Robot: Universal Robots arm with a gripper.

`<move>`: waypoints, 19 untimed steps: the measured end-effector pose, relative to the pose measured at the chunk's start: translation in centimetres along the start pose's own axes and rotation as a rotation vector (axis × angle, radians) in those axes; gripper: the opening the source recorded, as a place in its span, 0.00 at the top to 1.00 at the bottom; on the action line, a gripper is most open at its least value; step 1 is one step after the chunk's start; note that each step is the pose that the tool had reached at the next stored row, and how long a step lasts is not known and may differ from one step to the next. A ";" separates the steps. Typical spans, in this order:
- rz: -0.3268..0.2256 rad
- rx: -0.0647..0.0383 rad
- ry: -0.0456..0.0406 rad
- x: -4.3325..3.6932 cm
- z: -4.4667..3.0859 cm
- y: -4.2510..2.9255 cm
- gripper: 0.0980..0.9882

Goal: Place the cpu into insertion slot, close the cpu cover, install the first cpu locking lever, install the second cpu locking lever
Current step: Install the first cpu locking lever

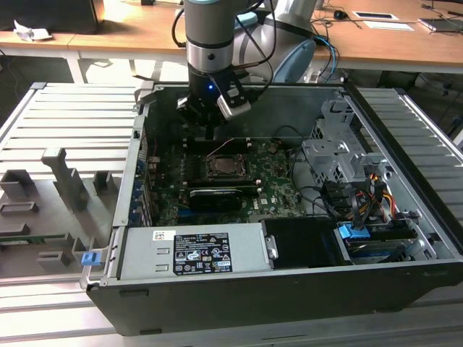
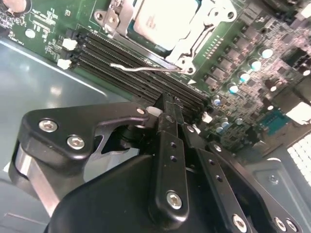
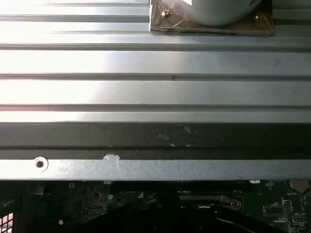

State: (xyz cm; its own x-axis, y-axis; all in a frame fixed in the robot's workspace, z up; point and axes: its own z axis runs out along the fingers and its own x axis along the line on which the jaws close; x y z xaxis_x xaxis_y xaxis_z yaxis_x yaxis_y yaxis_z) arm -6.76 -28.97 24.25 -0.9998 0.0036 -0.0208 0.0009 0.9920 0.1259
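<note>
From afar, the exterior view looks down into the computer case (image 1: 217, 307). Close in, the second wrist view shares its motherboard (image 2: 243, 43), seen past the gripper (image 2: 167, 106); the first wrist view faces the ribbed table (image 3: 146, 92).

Headcount inside the open PC, for anyone keeping score

One robot arm (image 1: 210, 36) with one gripper (image 2: 167, 104), one tower case (image 1: 239, 307), one motherboard (image 1: 278, 181). On the board there's one cpu (image 2: 163, 22), one cpu cover (image 2: 211, 22), two thin wire locking levers (image 2: 141, 68), what looks like four long black memory slots (image 2: 121, 63), and at least five silver-topped capacitors (image 2: 244, 76). Also one power supply (image 1: 192, 253), one long black card (image 1: 213, 196), one drive cage (image 1: 336, 155) and two blue clips (image 1: 90, 258).
</note>
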 end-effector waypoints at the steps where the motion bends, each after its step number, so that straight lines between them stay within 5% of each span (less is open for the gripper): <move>1: 0.000 0.004 0.0001 -0.38 0.04 -0.01 0.99; 4: 0.000 0.016 0.0000 -1.00 0.12 -0.02 0.99; 7: 0.000 0.040 -0.0001 -1.58 0.46 -0.06 0.99; 19: -0.028 0.041 0.0029 -1.86 0.70 -0.12 0.99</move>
State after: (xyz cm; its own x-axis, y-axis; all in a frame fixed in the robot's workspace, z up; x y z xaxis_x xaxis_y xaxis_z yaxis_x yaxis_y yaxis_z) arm -4.89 -29.00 23.58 -0.9995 -0.0250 -0.0209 -0.0267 0.9961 0.0842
